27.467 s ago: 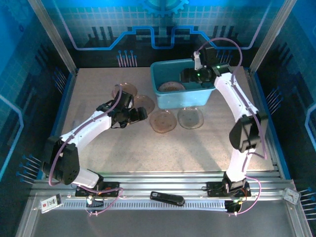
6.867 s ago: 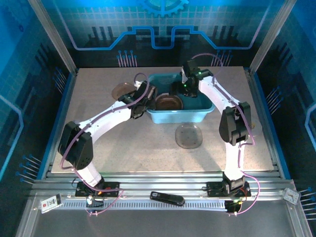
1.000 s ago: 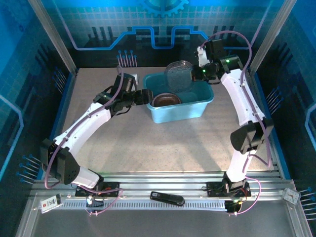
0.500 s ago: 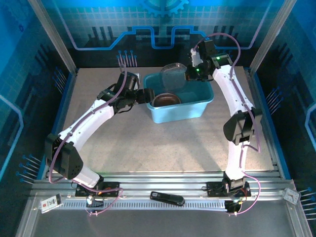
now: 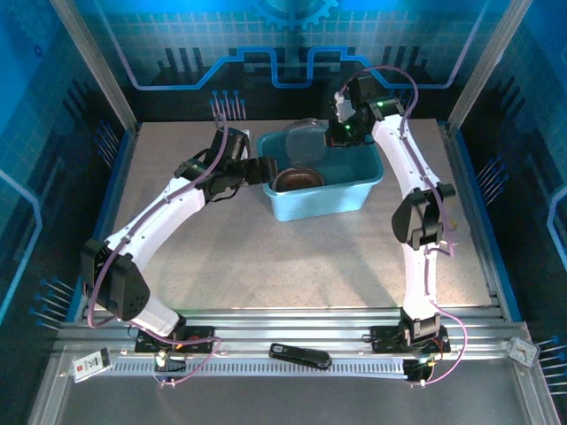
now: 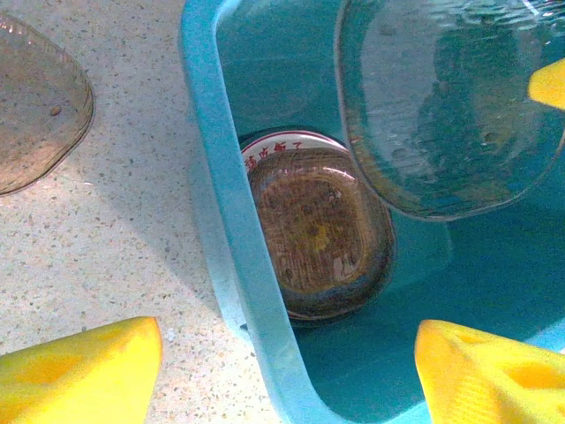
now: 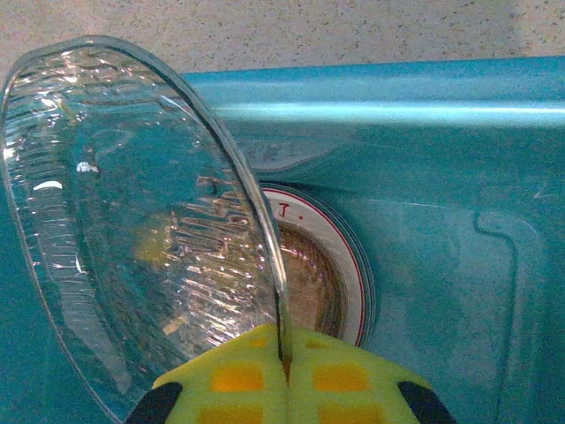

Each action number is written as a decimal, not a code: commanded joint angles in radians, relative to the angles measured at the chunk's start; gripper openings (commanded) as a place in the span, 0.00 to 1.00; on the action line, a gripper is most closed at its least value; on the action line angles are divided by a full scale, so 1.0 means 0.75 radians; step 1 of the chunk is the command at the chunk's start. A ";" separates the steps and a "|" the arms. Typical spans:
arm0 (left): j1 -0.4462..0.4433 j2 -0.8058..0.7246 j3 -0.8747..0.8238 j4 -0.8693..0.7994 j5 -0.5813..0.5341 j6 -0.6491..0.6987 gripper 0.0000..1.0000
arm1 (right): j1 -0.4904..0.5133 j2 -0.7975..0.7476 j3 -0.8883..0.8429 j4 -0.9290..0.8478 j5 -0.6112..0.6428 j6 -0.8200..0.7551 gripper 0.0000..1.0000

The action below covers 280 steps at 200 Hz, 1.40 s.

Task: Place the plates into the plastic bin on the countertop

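Observation:
The teal plastic bin point(image 5: 330, 197) stands on the beige countertop point(image 5: 266, 266) at the back middle. Inside it lies a stack of plates point(image 5: 297, 180): a smoky-brown one point(image 6: 318, 234) on top of a white red-rimmed one point(image 7: 353, 265). My right gripper point(image 7: 284, 353) is shut on the rim of a translucent plate point(image 7: 141, 221), held tilted on edge above the bin's far side point(image 5: 306, 137). My left gripper point(image 6: 287, 380) is open and straddles the bin's left wall point(image 6: 225, 203), holding nothing. Another translucent plate point(image 6: 35, 115) lies on the countertop left of the bin.
Blue panel walls and metal posts point(image 5: 97, 66) close in the back and sides. A black handset point(image 5: 299, 356) lies on the aluminium rail at the near edge. Open countertop stretches in front of the bin.
My right gripper has carried the translucent plate left and lower, closer over the bin. The left arm has risen and moved beside the bin's left wall.

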 commanded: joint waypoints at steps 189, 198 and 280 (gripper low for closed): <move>0.015 0.060 0.035 -0.016 -0.027 0.003 0.77 | 0.077 -0.001 -0.242 0.032 -0.067 0.118 0.00; 0.015 0.063 0.038 -0.018 -0.020 0.000 0.77 | 0.076 0.007 -0.244 0.032 -0.070 0.118 0.00; 0.017 0.089 0.078 -0.024 0.030 -0.006 0.77 | 0.083 0.043 -0.282 0.063 -0.094 0.128 0.00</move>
